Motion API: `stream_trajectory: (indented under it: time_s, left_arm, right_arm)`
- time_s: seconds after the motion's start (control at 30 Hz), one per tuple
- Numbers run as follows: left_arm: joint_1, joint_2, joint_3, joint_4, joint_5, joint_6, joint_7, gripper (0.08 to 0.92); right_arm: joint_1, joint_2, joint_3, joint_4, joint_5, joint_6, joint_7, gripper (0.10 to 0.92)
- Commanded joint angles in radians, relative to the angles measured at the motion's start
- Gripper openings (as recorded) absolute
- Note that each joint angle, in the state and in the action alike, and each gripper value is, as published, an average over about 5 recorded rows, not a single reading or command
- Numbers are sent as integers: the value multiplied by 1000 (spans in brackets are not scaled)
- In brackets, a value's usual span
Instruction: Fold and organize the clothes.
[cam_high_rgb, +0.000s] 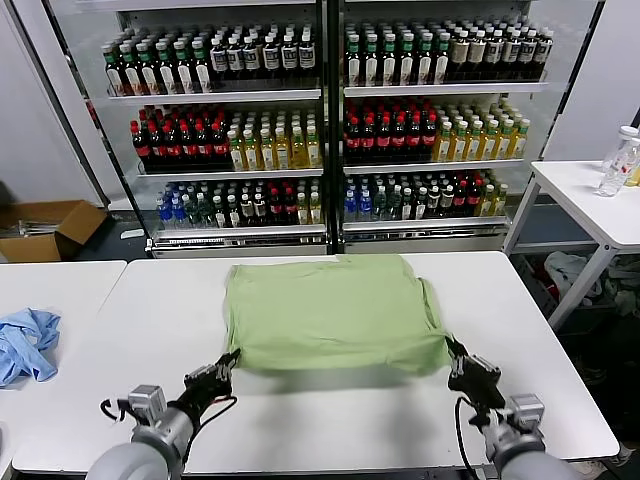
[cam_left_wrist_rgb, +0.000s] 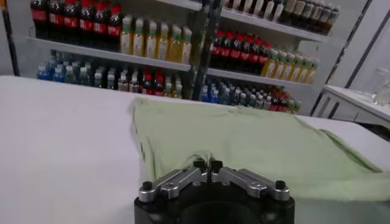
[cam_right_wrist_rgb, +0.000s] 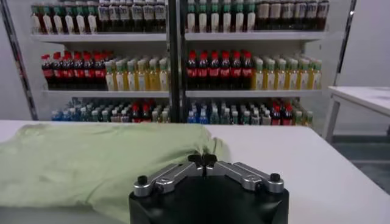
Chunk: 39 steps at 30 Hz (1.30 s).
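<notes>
A light green shirt (cam_high_rgb: 330, 312) lies spread on the white table (cam_high_rgb: 330, 425), only plain green cloth facing up. Its near edge is lifted slightly at both corners. My left gripper (cam_high_rgb: 230, 362) is shut on the near left corner, and in the left wrist view the shirt (cam_left_wrist_rgb: 256, 143) stretches away from the closed jaws of the left gripper (cam_left_wrist_rgb: 208, 164). My right gripper (cam_high_rgb: 453, 350) is shut on the near right corner. In the right wrist view the right gripper (cam_right_wrist_rgb: 202, 159) pinches a fold of the shirt (cam_right_wrist_rgb: 91, 164).
A crumpled light blue cloth (cam_high_rgb: 25, 343) lies on the neighbouring table at the left. Glass-fronted drinks coolers (cam_high_rgb: 325, 120) stand behind the table. A small white side table (cam_high_rgb: 590, 205) with a clear bottle (cam_high_rgb: 618, 160) is at the right, and a cardboard box (cam_high_rgb: 45, 230) sits on the floor at the far left.
</notes>
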Motion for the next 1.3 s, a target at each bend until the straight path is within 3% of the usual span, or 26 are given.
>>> stream_trajectory:
  time_s: [0.03,0.3,0.5,0.77,1.03,1.13,1.3]
  left_arm:
    - [-174,33,62,151,-25,-3,-2,87]
    - [-245,-21,120,290,77,-32,-22,118]
    - [-229,-55,125,285,114,-43,-27,283]
    - [-116,-52,80,211,169,-63,-50,517]
    - [-147,-53,87,287,168,-54,-79,737]
    - [-169,-58,100,316,168,-54,-81,739]
    - [-176,-64,110,348,162,-53,-80,605]
  right_arm:
    - [180,-19,-77,-144,-2,11,5,105]
    - [302,25,-161,-294,-112,-18,0,140]
    - [310,50,-185,-303,-140,-60,-16,306]
    - [157,39,-106,-194,-134,-64,-22,531]
    - [106,71,-42,-215,-30,-157,12,744]
    - [132,81,-73,-251,5,-191,14,754]
    - [175,88,-127,-302,34,-194,8,623]
